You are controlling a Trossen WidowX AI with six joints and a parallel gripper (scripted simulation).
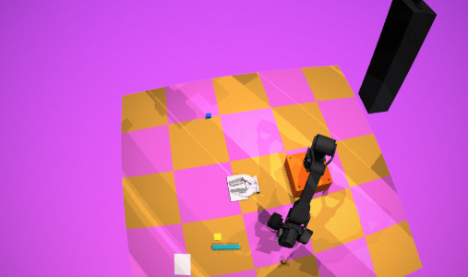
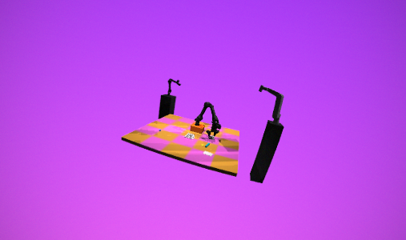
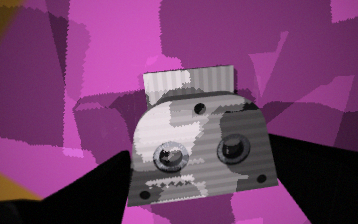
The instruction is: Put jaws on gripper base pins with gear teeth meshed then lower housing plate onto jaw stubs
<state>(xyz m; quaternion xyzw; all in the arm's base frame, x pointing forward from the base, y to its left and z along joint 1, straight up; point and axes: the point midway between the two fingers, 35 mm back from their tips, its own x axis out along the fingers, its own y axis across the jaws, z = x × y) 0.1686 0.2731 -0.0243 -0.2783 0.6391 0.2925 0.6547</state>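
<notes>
The grey housing plate [image 3: 160, 125] has a rounded edge, two ringed holes and small dark holes. A ribbed block sticks out past its rounded edge. My gripper [image 1: 290, 230] [image 2: 211, 136] [image 3: 196, 149] is shut on the plate, with one black finger at each side of it, low over the table. The white gripper base [image 1: 231, 193] [image 2: 189, 136] lies to the left of the gripper in the top view. Grey shapes on it look like the jaws, but whether their teeth mesh is too small to tell. The arm hides the plate in the top view.
An orange box [image 1: 294, 173] [image 2: 197, 128] stands under the arm's base. A teal bar [image 1: 225, 246] [image 2: 207, 145], a yellow block [image 1: 217, 236] and a white square [image 1: 182, 264] [image 2: 207, 153] lie front left. A blue cube [image 1: 208, 115] [image 2: 159, 130] lies farther back. Black pillars [image 1: 390, 60] [image 2: 267, 152] stand outside the table.
</notes>
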